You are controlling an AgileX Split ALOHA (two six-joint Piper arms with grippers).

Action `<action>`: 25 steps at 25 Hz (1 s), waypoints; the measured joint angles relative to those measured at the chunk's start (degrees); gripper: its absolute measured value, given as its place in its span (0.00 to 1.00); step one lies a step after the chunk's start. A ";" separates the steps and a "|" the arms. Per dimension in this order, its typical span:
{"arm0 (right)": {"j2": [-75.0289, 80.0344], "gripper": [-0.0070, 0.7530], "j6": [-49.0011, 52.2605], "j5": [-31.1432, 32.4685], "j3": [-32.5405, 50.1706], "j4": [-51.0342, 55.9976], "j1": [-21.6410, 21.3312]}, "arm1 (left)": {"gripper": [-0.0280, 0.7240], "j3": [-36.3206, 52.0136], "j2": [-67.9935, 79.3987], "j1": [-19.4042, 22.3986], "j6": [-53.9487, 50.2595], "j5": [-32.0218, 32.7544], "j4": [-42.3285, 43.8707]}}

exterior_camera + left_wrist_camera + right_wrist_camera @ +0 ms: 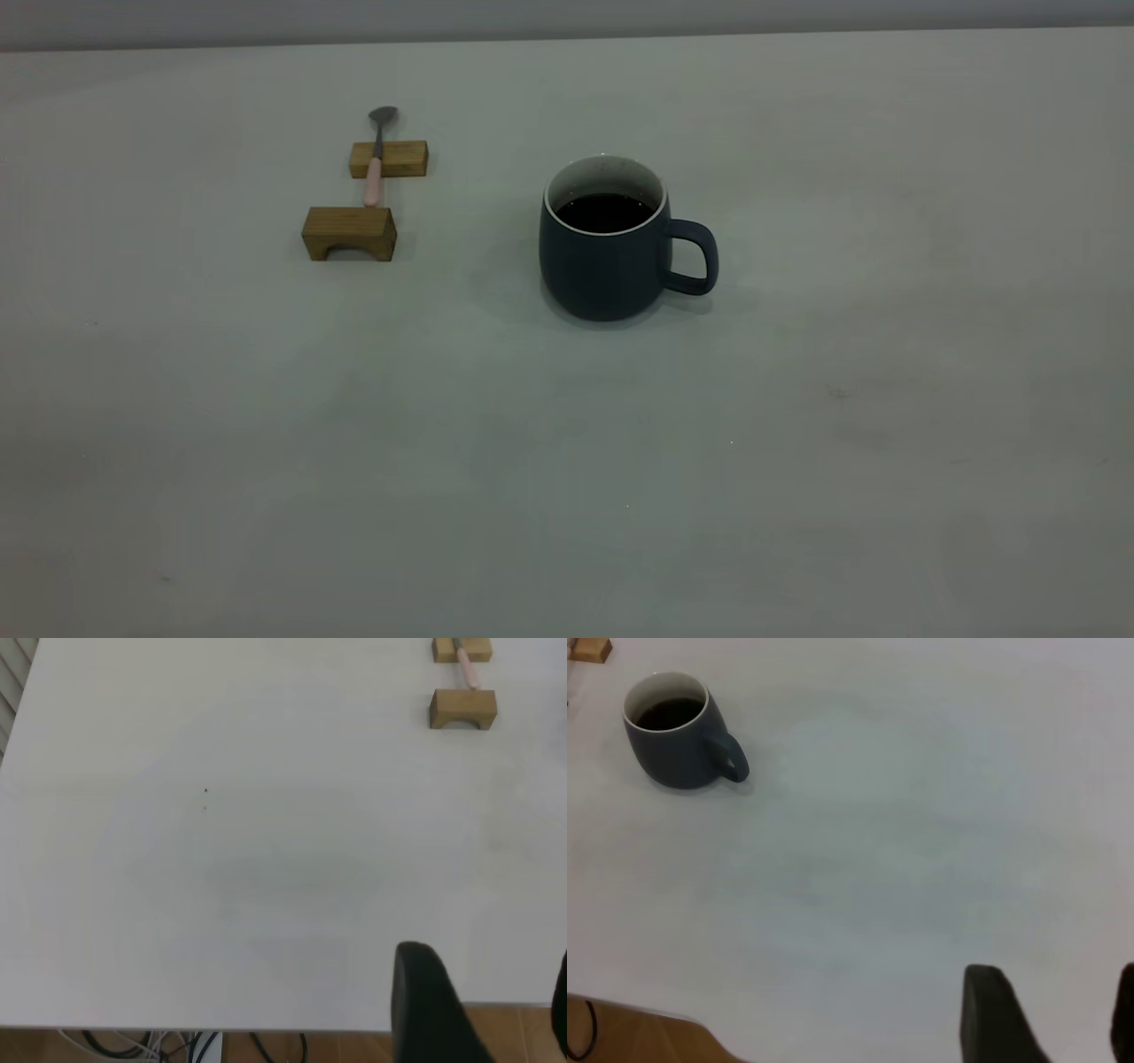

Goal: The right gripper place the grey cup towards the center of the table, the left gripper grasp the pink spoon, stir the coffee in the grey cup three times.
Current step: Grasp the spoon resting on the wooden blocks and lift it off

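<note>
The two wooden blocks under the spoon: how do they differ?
The near block has an arched cutout underneath, like a small bridge; the far block looks solid and flatter. The pink spoon crosses the far block at its grey neck, while its pink handle end reaches the near block. Both are brown wood, standing on the table.

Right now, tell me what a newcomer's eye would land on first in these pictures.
The grey cup stands out near the middle of the table, with dark coffee inside and its handle toward the right arm's side. Toward the left arm's side, the pink spoon bridges two wooden blocks.
</note>
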 joint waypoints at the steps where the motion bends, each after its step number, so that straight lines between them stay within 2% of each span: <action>1: 0.00 0.44 0.00 0.00 0.00 0.00 0.00 | 0.59 0.00 0.00 0.00 0.00 0.00 0.00; 7: -0.01 0.31 0.00 0.00 0.00 0.00 0.00 | 0.59 0.00 0.00 0.00 -0.14 0.00 0.05; 12: -0.01 0.29 0.05 0.00 0.00 0.00 0.00 | 0.59 -0.65 3.78 0.00 -6.13 -1.06 2.12; 17: -0.01 0.29 0.05 0.00 0.00 0.07 0.00 | 0.64 -3.27 20.01 0.00 -7.82 -11.17 2.66; 25: -0.01 0.31 0.12 0.00 0.00 0.07 0.00 | 0.81 -16.77 58.11 -0.14 -6.07 -28.82 0.67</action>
